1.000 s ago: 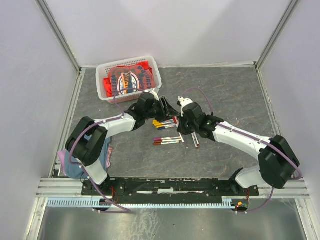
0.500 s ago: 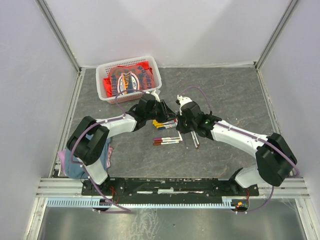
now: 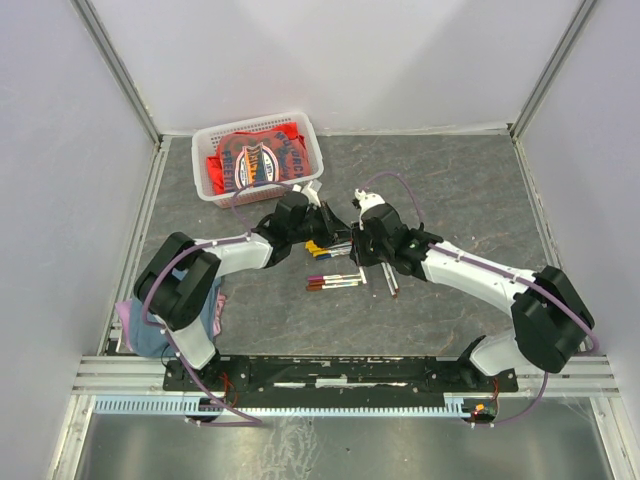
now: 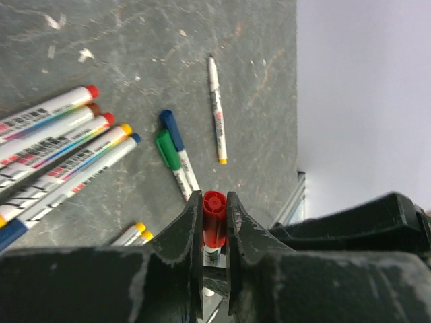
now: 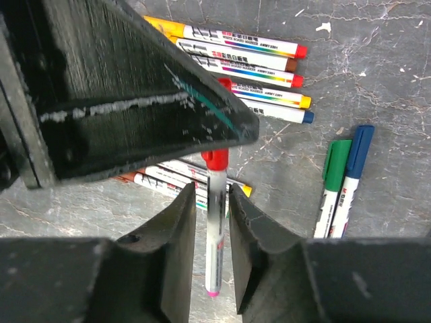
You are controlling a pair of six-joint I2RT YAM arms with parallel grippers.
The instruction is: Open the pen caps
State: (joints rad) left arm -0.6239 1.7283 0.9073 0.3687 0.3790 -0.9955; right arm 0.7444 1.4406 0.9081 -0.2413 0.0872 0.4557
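A white pen [image 5: 214,229] with a red pen cap [image 4: 215,219] hangs between the two grippers above the table. My left gripper [image 4: 215,202] is shut on the red cap [image 5: 217,159], one finger on each side of it. My right gripper [image 5: 212,195] is open, and the pen's barrel stands between its fingers with a thin gap on both sides. In the top view the two grippers meet over the pens, left [image 3: 335,232] and right [image 3: 358,238]. More capped pens lie below: a row [image 5: 242,60] with red, brown, yellow and blue caps, a green-capped pen [image 5: 335,161] and a blue-capped pen [image 5: 359,151].
A white basket [image 3: 255,120] holding a red printed cloth [image 3: 255,160] stands at the back left. A single thin pen [image 4: 216,108] lies apart from the others. A blue cloth [image 3: 150,330] hangs by the left arm's base. Grey walls enclose the table.
My left gripper has closed onto the red cap. My right gripper, which was shut on the pen's barrel, has opened. Both arms stayed close together over the pens.
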